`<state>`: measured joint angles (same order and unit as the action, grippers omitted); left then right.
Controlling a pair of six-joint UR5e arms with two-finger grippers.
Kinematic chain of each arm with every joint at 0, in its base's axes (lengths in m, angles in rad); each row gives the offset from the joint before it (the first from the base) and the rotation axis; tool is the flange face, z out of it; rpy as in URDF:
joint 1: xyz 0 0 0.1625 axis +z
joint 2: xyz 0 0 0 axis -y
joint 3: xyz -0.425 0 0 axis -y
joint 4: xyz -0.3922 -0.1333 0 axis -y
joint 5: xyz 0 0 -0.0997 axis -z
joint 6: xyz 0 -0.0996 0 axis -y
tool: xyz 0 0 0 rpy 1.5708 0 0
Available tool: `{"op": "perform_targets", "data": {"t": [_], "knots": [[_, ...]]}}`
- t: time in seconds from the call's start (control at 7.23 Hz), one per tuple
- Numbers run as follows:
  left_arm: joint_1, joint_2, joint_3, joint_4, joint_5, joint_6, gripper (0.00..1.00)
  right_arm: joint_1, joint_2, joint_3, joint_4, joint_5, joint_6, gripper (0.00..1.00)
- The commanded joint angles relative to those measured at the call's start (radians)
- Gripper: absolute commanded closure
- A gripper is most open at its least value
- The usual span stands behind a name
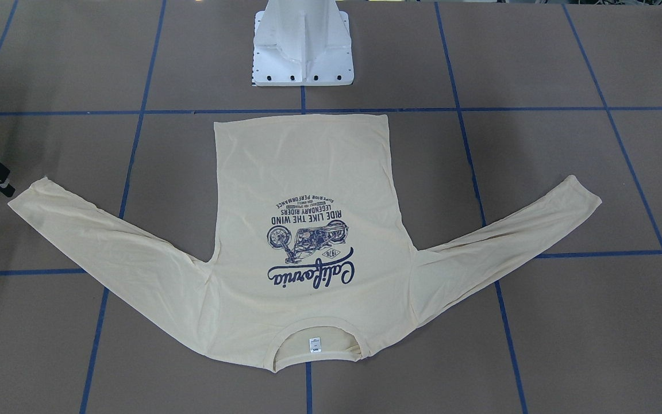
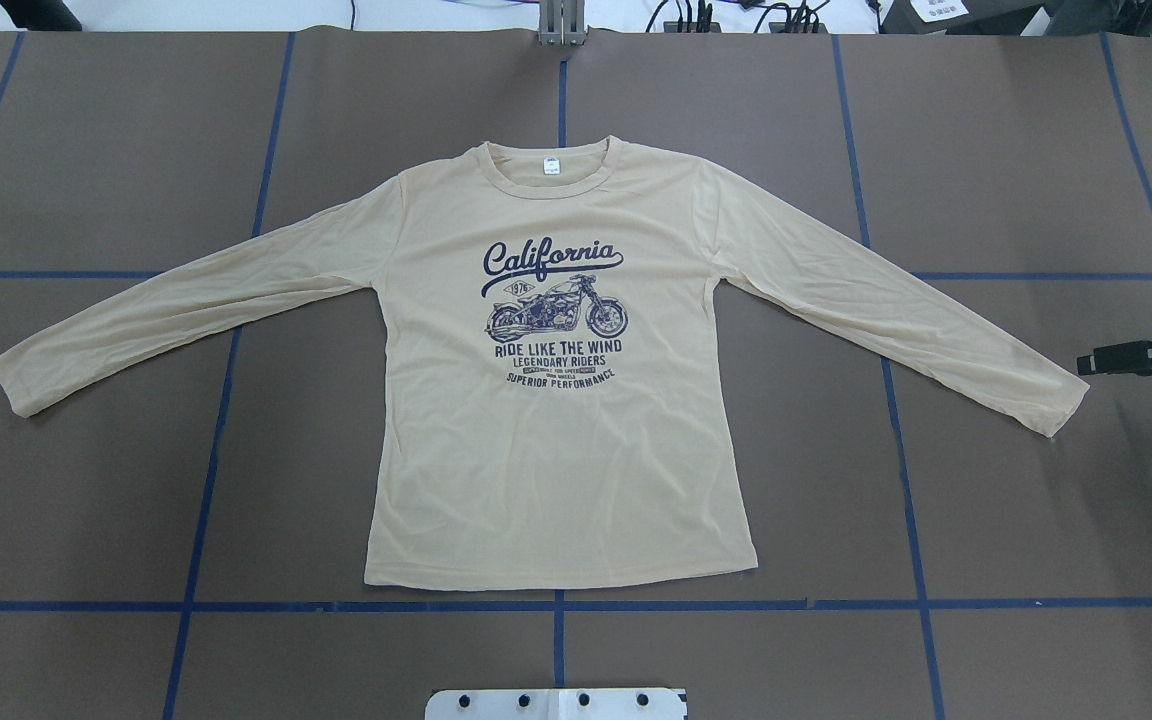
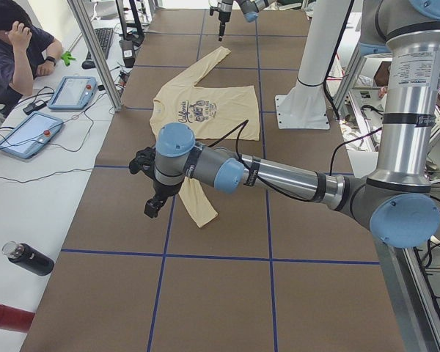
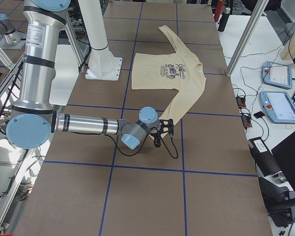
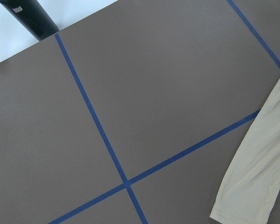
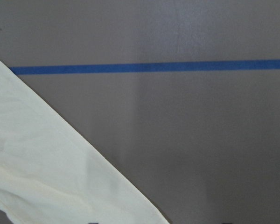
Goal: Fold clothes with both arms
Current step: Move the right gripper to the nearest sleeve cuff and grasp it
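You see the shirt (image 2: 556, 450) lying flat and face up in the middle of the table (image 2: 86, 500), with its navy print (image 2: 554, 310) on top. Its hem is toward the white pedestal base (image 1: 302, 46) and its collar, with the small neck tag (image 2: 551, 166), points away from the robot. Both sleeves are spread out to the sides and slant back toward the robot's edge. The right gripper (image 2: 1086, 362) comes in from the right border of the overhead view and hangs just beside the cuff of the right-side sleeve (image 2: 896, 310). I cannot tell if it touches the cloth, but its fingers are apart. Its wrist camera looks down on a part of this sleeve and on a blue tape line (image 6: 149, 66). The left gripper (image 3: 152, 207) shows only in the side view, near the cuff of the left-side sleeve (image 2: 186, 310) but apart from it. Whether its fingers are apart or together you cannot read from there. Its wrist camera shows this cuff at the lower right corner.
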<state>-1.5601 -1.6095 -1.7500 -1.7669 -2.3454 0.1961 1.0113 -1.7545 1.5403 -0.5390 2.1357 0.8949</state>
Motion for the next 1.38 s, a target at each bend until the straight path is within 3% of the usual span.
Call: {"op": "perform_targets", "data": {"t": [0.0, 0.28, 0.55, 0.69, 0.83, 0.97, 1.24], "knots": [[0.000, 0.005, 0.001, 0.000, 0.000, 0.002, 0.00, -0.071, -0.006, -0.034, 0.068, -0.066, 0.044, 0.30], [0.000, 0.006, 0.003, 0.001, 0.002, 0.003, 0.00, -0.083, -0.005, -0.032, 0.068, -0.069, 0.044, 0.49], [0.000, 0.006, 0.004, 0.001, 0.002, 0.003, 0.00, -0.094, 0.003, -0.034, 0.067, -0.097, 0.042, 0.57], [0.000, 0.011, 0.009, 0.001, 0.002, 0.005, 0.00, -0.094, 0.003, -0.034, 0.067, -0.097, 0.036, 0.65], [0.000, 0.011, 0.009, 0.001, 0.002, 0.005, 0.00, -0.092, 0.003, -0.032, 0.067, -0.099, 0.030, 0.88], [0.000, 0.011, 0.009, 0.001, 0.002, 0.005, 0.00, -0.092, 0.003, -0.032, 0.067, -0.099, 0.030, 1.00], [0.000, 0.013, 0.010, 0.001, 0.002, 0.003, 0.00, -0.080, 0.006, 0.004, 0.054, -0.071, 0.029, 1.00]]}}
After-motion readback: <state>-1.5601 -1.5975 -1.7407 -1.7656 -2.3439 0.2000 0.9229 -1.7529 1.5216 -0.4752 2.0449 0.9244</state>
